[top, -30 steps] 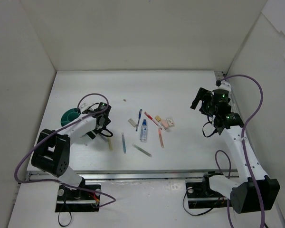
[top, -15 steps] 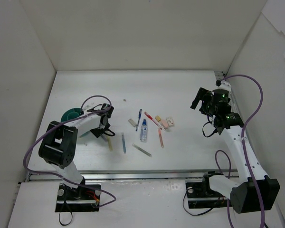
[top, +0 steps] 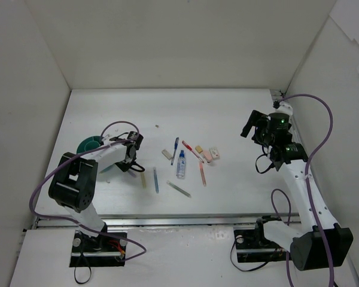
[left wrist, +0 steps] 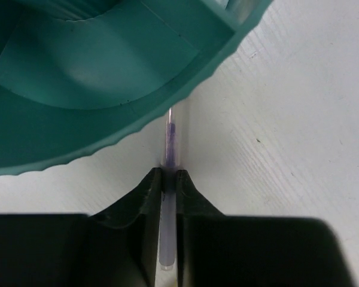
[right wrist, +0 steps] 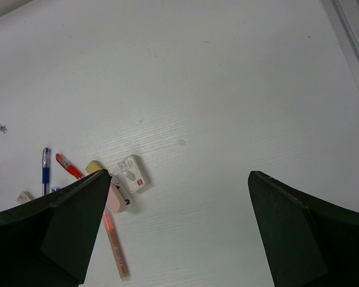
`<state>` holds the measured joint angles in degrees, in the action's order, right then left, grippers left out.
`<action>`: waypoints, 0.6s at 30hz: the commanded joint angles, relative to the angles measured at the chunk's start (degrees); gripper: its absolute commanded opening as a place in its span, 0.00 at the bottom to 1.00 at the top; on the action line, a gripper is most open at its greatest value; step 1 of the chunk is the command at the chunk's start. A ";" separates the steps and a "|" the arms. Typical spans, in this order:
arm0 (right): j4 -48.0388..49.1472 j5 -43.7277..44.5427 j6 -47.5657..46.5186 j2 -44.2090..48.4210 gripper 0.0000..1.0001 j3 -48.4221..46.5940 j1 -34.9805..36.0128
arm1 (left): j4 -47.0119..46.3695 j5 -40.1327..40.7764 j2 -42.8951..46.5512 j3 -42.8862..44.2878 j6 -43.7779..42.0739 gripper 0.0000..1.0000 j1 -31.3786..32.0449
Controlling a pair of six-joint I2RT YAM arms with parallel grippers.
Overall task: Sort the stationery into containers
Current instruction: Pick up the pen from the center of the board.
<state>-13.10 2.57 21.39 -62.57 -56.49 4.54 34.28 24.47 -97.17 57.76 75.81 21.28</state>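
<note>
My left gripper [left wrist: 169,178] is shut on a thin clear purple-tinted pen [left wrist: 170,134] that lies on the table. Its far end reaches the outer wall of the teal container [left wrist: 137,128] straight ahead. In the top view the left gripper [top: 118,161] is just right of the teal container [top: 88,144]. More stationery lies mid-table: a yellow pencil [top: 142,179], a blue pen [top: 156,179], a grey pen [top: 178,189], a blue-capped tube [top: 180,164] and a pink pen [top: 202,173]. My right gripper [right wrist: 178,174] hangs open and empty, right of a white eraser [right wrist: 133,173] and a pink eraser [right wrist: 115,198].
White walls close in the table on the left, back and right. A metal rail [top: 167,220] runs along the near edge. A red pen [right wrist: 69,166], a tan eraser [right wrist: 96,166] and another blue pen [right wrist: 45,170] lie left of the right gripper's fingers.
The left gripper's jaws have closed onto the clear pen. The left arm swung a little away from the teal container at first. The right arm has stayed still.
</note>
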 commanded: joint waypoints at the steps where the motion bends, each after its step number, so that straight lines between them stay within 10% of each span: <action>1: 2.82 2.35 0.23 2.36 0.98 -1.17 -0.23 | 1.49 1.72 2.51 1.48 1.00 0.00 -0.27; 18: 3.00 1.04 -1.52 3.59 0.98 -0.99 -0.23 | -13.17 9.72 17.07 1.05 -22.09 0.00 7.64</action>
<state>-13.10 4.14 20.93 -59.99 -56.49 4.54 27.83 29.63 -87.35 57.01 62.26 28.88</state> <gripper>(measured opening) 0.980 0.072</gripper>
